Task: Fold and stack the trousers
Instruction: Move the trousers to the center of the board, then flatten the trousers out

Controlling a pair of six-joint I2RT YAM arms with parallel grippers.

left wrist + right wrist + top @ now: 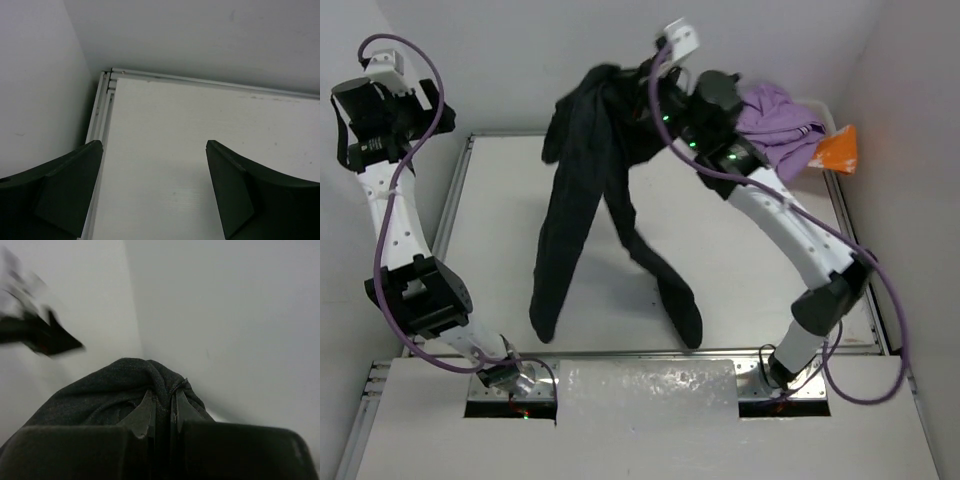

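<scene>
The right fingers (145, 416) pinch the trousers (570, 220) at the top (legs hanging to the bench (720, 285)), while the left fingers (235, 195), spread wide and empty, stand far left.

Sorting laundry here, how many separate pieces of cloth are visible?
3: black trousers hanging from the right fingers; purple garment, far right corner; orange cloth beside it. Others may be hidden.

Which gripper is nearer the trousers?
Right. The right gripper is shut on the trousers, holding them up above the table. The left gripper is open near the table's far-left corner, well apart from them.
</scene>
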